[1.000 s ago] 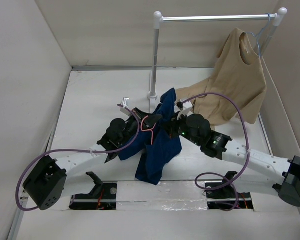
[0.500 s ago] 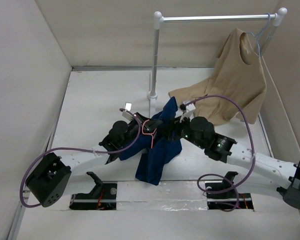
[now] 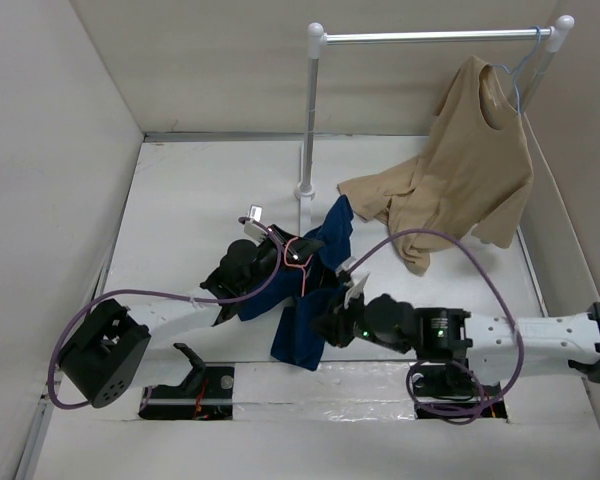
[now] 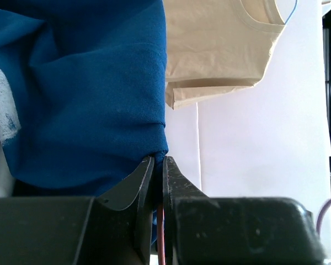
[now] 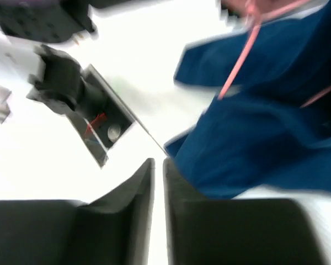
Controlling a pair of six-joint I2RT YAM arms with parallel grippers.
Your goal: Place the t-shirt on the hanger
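Note:
The navy t-shirt (image 3: 302, 335) hangs bunched from the pink hanger (image 3: 296, 250) above the middle of the table. My left gripper (image 3: 280, 252) is shut on the hanger wire (image 4: 161, 243) with a fold of blue cloth (image 4: 88, 99) pinched alongside it. My right gripper (image 3: 328, 325) sits beside the shirt's lower edge, apart from it. In the right wrist view its jaws (image 5: 158, 165) are nearly together with only a thin slit and nothing between them. The shirt (image 5: 265, 143) and a pink wire (image 5: 248, 49) lie to their right. The print is hidden.
A tan t-shirt (image 3: 470, 170) hangs on a light blue hanger (image 3: 515, 78) from the white rail (image 3: 430, 36), its hem trailing on the table. The rail's post (image 3: 308, 120) stands just behind the navy shirt. White walls close in the sides. The left arm's base mount (image 5: 60, 83) lies to the left of the right gripper.
The right gripper let go at the shirt's top, opened and swung down toward the near edge. The left gripper kept its hold and hardly moved.

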